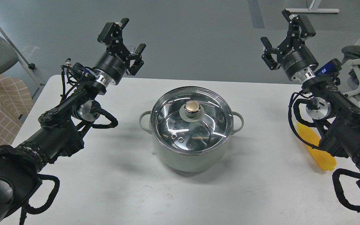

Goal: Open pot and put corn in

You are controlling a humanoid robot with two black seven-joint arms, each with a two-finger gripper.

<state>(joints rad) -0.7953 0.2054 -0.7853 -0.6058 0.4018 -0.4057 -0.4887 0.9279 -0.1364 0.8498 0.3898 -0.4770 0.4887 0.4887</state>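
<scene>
Head view: the pot (192,153) sits lidded at the middle of the surface (111,187), nothing lifted yet.

Your first target is the lid (191,122): come straight down on its gold knob (192,106) and lift vertically so the pot likely stays put. The corn (316,150) lies near the right edge, partly hidden under your right arm. The left end effector (127,40) and right end effector (284,37) both hover wide open, empty, well apart from everything.
</scene>
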